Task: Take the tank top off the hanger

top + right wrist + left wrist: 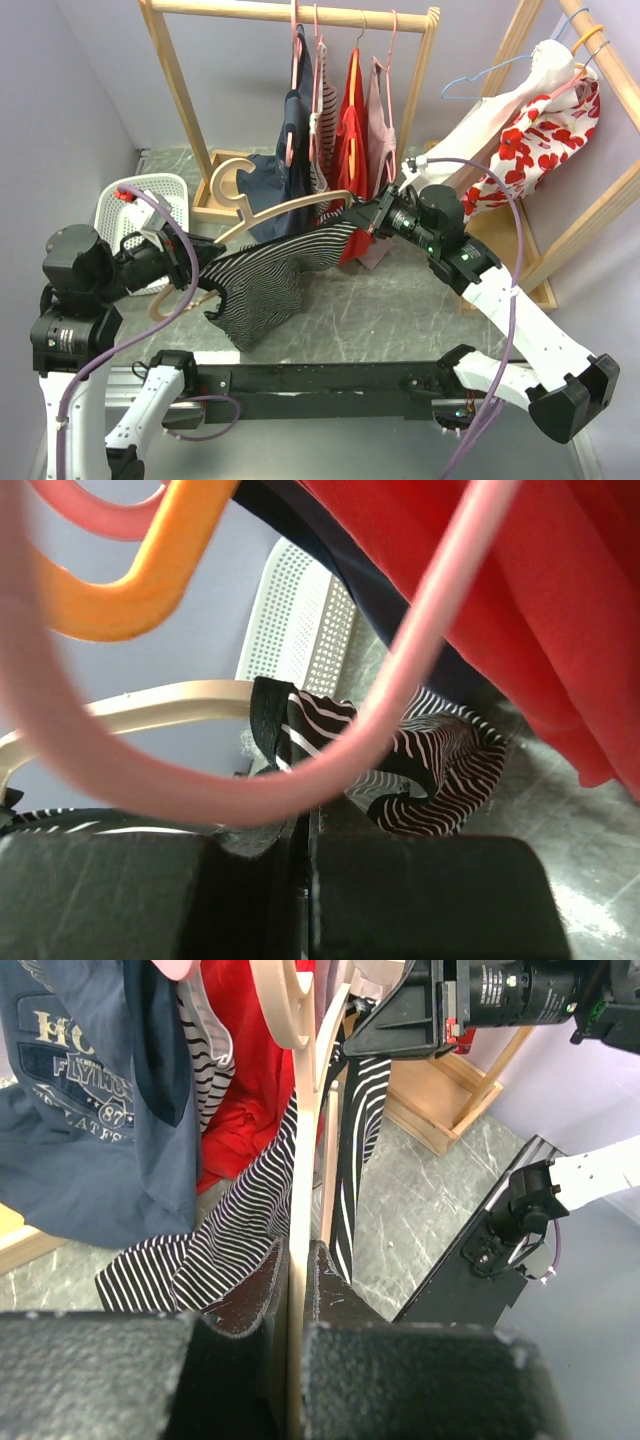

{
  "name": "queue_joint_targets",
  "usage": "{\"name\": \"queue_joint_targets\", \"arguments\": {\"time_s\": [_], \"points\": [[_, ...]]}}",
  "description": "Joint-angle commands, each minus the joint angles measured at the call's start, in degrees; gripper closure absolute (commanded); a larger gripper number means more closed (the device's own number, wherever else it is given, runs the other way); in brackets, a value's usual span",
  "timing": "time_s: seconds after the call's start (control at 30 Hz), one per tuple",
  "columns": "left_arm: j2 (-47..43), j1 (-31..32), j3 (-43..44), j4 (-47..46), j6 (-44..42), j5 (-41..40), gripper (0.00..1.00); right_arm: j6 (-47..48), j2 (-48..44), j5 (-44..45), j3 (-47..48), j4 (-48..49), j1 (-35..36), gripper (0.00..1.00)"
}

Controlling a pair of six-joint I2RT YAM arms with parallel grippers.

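The black-and-white striped tank top (265,280) hangs stretched on a pale wooden hanger (262,208) held high over the table. My left gripper (195,272) is shut on the hanger's lower arm; in the left wrist view the wood (300,1160) runs straight up out of the closed left gripper (297,1260), with striped cloth (225,1235) draped beside it. My right gripper (365,220) is shut on the tank top's black strap at the hanger's other end. In the right wrist view the strap (268,715) drops into the closed right gripper (306,825) beside the hanger's arm (150,702).
A wooden rack (290,12) behind holds navy, striped, red and pink garments (345,130) on hangers. A second rack at the right carries a white and red floral garment (530,140). A white perforated basket (150,200) stands at the left. A pink hanger (400,690) crosses the right wrist view.
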State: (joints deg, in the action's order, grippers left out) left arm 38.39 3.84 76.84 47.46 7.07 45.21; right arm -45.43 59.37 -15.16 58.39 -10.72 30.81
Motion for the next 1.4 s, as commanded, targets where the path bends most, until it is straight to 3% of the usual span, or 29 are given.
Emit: {"name": "queue_joint_targets", "arguments": {"time_s": [0.0,0.37,0.73,1.0,1.03,1.27,1.37], "points": [[-3.1,-1.0,0.8,-15.2,2.2,-6.2,0.99,-0.7,0.5,4.1,-5.0,-5.7,-2.4,1.00],[-4.3,-1.0,-3.0,-21.1,6.4,-9.2,0.99,-4.8,0.7,-2.9,-8.4,-1.5,-1.5,1.00],[-5.7,-1.0,-4.0,-23.7,8.4,-11.5,0.99,-2.1,4.4,4.6,-6.8,-5.5,9.3,1.00],[-7.3,-1.0,-6.2,-26.4,9.0,-14.4,0.99,-4.8,5.4,1.4,-10.1,-2.6,9.9,1.00],[-7.2,-1.0,-5.7,-25.7,7.9,-14.9,0.99,-5.3,5.2,4.8,-10.2,-5.1,10.0,1.00],[-7.9,-1.0,-4.0,-23.6,6.8,-17.2,0.99,-13.7,-4.3,16.3,-15.2,-4.6,8.8,1.00],[-7.9,-1.0,-2.8,-22.9,6.8,-17.7,0.99,-18.4,-9.4,16.1,-19.6,-1.2,6.4,1.00]]}}
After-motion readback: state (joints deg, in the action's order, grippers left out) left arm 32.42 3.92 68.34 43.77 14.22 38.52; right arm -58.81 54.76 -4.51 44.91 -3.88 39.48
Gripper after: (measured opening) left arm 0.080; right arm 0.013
